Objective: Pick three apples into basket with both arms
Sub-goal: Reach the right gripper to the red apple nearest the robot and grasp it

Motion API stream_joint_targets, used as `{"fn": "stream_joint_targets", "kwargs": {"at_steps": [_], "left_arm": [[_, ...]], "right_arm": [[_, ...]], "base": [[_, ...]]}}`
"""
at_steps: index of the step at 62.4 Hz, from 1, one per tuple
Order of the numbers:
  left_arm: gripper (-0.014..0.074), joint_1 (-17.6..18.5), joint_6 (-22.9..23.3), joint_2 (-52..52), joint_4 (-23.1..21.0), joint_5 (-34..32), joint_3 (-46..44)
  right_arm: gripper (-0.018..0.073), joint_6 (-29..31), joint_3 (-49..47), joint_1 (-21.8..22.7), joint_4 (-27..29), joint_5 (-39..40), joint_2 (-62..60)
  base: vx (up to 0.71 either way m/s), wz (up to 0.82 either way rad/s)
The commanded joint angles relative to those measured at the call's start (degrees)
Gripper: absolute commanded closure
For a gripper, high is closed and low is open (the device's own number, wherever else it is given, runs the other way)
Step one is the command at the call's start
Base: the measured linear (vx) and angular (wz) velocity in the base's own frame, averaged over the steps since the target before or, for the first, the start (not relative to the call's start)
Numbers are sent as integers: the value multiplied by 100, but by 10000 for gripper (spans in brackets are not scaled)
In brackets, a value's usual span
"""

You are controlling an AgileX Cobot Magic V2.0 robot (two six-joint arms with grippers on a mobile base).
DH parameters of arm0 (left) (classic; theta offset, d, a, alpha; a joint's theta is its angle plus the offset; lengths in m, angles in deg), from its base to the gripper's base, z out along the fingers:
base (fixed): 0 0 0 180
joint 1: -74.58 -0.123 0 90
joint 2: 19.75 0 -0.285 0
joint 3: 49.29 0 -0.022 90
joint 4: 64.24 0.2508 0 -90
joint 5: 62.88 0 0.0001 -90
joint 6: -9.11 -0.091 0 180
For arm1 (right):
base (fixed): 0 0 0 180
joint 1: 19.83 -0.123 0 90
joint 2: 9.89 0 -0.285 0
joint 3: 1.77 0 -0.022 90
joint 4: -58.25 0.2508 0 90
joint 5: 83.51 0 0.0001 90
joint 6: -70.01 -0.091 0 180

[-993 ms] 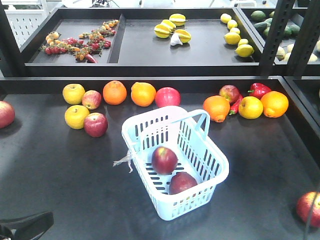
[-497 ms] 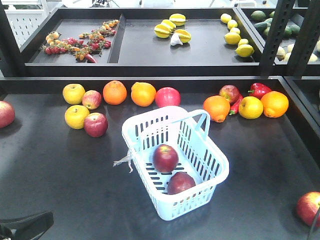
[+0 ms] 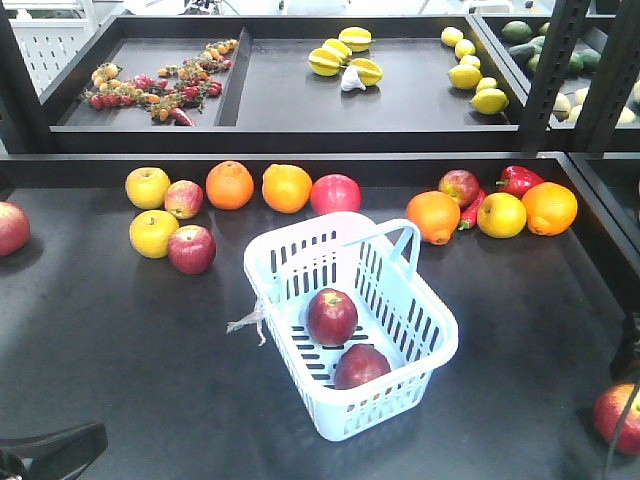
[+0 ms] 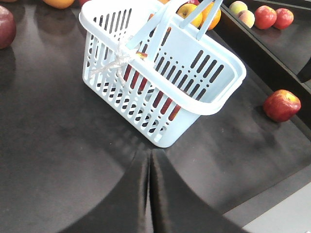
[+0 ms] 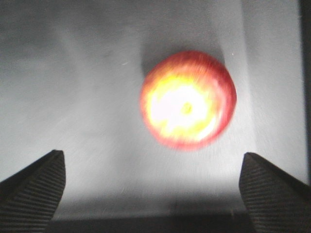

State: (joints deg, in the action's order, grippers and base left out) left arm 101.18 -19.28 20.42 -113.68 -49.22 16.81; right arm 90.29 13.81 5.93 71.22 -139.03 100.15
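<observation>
Right hand point(image 5: 150, 158) first: spread wide, grasping nothing, poised straight above the third apple point(image 5: 188, 99). Found near the front right corner of the surface point(image 3: 120, 350), stem end up, well apart from the basket point(image 3: 300, 232) at mid-surface. Two apples point(image 3: 331, 315) already inside that basket, so probably the last pick.

Before descending, shift sideways until the fruit lies midway between the fingers; at present it lies nearer one of them. Lower until the pads bracket the widest part, not the crown, since round, smooth skin will likely squirt out of a high pinch. Close gently, lift clear of the surface, then carry over the basket rim and release low, beside the fruit already there, not on top of it.

Left hand point(image 4: 149, 160) clenched on nothing, low at the front left, facing the basket. Leave it parked clear of the carry path.
</observation>
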Motion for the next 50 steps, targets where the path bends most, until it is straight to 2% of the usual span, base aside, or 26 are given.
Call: {"fn": "stream_joint_targets", "kwargs": {"at_steps": [1, 33, 50], "left_arm": [[603, 28, 45, 23, -98, -225, -143], [603, 28, 45, 23, -98, -225, -143], [603, 28, 45, 23, -98, -225, -143]], "right_arm": [[-115, -39, -128, 25, -4, 145, 4], [-92, -173, -140, 25, -266, 864, 790], [-75, -178, -140, 25, -225, 1144, 1222]], "base": [[0, 0], [0, 0], [0, 0]]}}
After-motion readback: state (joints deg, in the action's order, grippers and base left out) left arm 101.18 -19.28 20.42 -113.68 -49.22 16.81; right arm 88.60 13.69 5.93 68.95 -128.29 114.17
